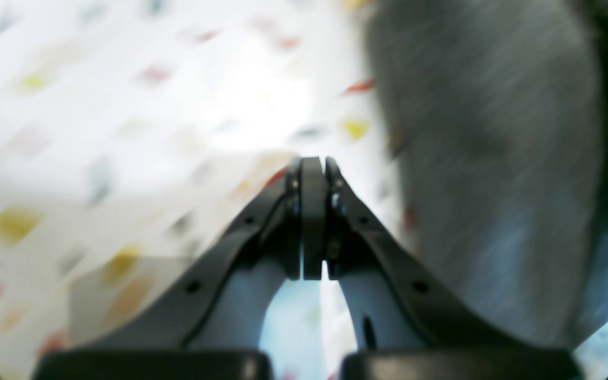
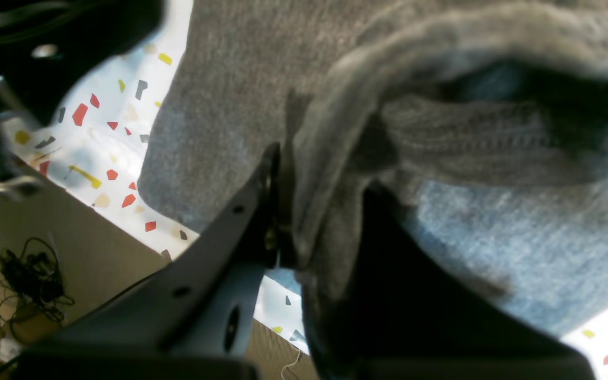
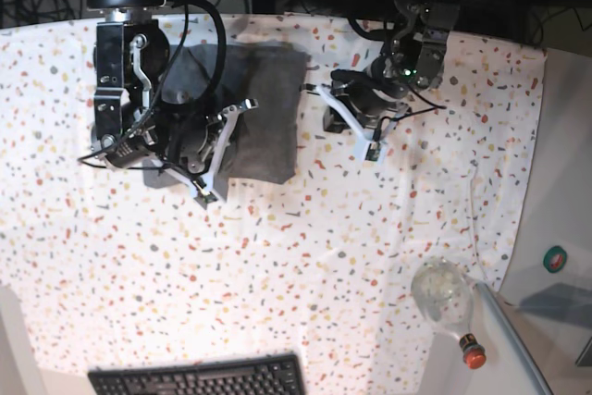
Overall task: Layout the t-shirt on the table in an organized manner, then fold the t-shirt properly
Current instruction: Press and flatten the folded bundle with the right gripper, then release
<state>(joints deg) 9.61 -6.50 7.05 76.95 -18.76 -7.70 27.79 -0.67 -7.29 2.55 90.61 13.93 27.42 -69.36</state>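
The dark-grey t-shirt (image 3: 264,104) lies bunched in a rough rectangle at the far left-centre of the speckled table (image 3: 305,256). My right gripper (image 2: 288,211) is shut on a thick fold of the t-shirt (image 2: 441,137), and cloth drapes over one finger. In the base view the right gripper (image 3: 199,150) sits over the shirt's left part. My left gripper (image 1: 313,169) is shut with nothing between its pads and hovers over bare table cloth, with the t-shirt (image 1: 483,158) just to its right. From the base camera, the left gripper (image 3: 338,110) stands just off the shirt's right edge.
A clear bottle with a red cap (image 3: 449,301) lies near the table's right front corner. A black keyboard (image 3: 199,378) sits at the front edge. The plain grey side surface (image 3: 560,182) borders the table on the right, with a green disc (image 3: 555,259) on it.
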